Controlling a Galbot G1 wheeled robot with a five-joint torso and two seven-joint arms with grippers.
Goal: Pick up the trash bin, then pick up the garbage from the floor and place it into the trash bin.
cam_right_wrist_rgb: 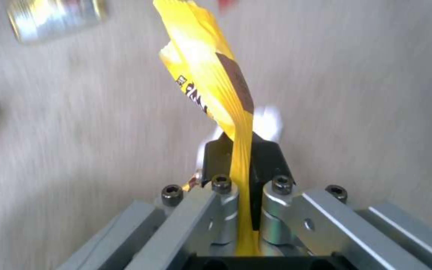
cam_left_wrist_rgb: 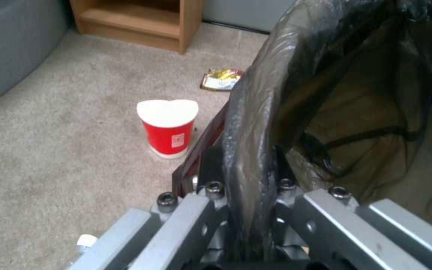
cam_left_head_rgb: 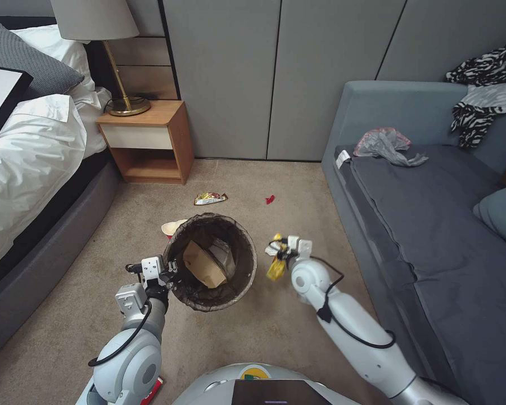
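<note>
Bin [cam_left_head_rgb: 211, 261] hides part of noodle cup [cam_left_head_rgb: 171, 228]; carpet blurred behind wrapper [cam_right_wrist_rgb: 211, 75].

Nothing here reads clearly. The yellow snack wrapper [cam_right_wrist_rgb: 211, 78] carries dark printed characters, too blurred to make out. The red cup [cam_left_wrist_rgb: 168, 129] bears a small pale label, illegible.

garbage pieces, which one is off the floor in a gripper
The yellow wrapper, pinched in the right gripper beside the trash bin; the red cup is on the carpet.
</note>
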